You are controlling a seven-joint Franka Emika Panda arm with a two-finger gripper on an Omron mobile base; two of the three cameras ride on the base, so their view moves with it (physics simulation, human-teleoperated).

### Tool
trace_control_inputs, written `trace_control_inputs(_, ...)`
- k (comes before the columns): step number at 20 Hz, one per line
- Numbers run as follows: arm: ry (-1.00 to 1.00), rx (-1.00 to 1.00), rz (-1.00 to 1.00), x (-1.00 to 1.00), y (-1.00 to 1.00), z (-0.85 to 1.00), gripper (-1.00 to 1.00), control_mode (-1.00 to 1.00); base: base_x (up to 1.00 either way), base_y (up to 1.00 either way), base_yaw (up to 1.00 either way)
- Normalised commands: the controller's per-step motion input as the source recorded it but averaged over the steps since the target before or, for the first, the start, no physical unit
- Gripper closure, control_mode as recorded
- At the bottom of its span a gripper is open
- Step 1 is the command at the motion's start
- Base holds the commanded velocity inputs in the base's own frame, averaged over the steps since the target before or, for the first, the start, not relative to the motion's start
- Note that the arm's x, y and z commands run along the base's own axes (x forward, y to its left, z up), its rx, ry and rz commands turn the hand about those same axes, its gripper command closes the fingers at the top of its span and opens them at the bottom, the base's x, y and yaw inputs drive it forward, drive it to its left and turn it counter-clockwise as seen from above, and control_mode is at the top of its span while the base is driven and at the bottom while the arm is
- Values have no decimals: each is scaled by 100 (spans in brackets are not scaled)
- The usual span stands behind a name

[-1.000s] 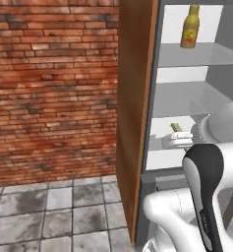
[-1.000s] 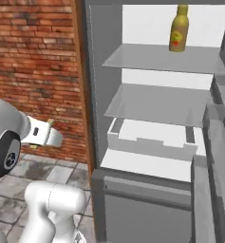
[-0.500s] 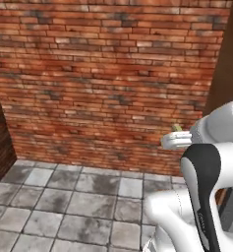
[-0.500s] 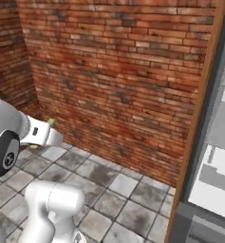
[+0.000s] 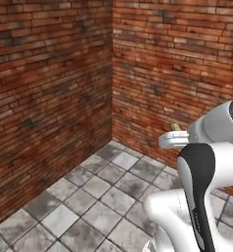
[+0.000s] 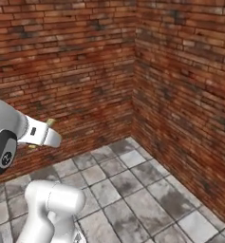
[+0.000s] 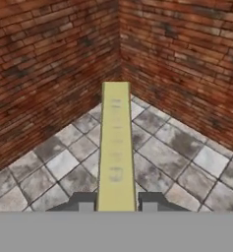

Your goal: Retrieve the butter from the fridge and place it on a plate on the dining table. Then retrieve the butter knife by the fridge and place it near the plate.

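the arm is folded close above the base, hand held level and aimed at a corner where two brick walls point(image 5: 49, 88) meet over a grey tiled floor point(image 5: 103, 192). the gripper point(image 7: 116, 201) is closed on the butter point(image 7: 116, 147), a pale yellow stick projecting forward between the finger tips point(image 7: 83, 201). the hand view shows this grip and part of the stick; in the left base view a small yellow end point(image 5: 175, 126) shows above the wrist.
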Motion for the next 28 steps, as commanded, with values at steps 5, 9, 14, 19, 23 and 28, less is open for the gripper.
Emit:
trace_control_inputs(5, 0, 0, 0, 0, 0, 0, 100, 100, 4, 36, 84)
trace_control_inputs(9, 0, 0, 0, 0, 0, 0, 100, 100, 20, 22, 85)
trace_control_inputs(14, 0, 0, 0, 0, 0, 0, 100, 100, 25, 18, 89)
trace_control_inputs(19, 0, 0, 0, 0, 0, 0, 100, 100, 27, 14, 89)
trace_control_inputs(23, 0, 0, 0, 0, 0, 0, 100, 100, 31, 0, 89)
trace_control_inputs(28, 0, 0, 0, 0, 0, 0, 100, 100, 38, 0, 87)
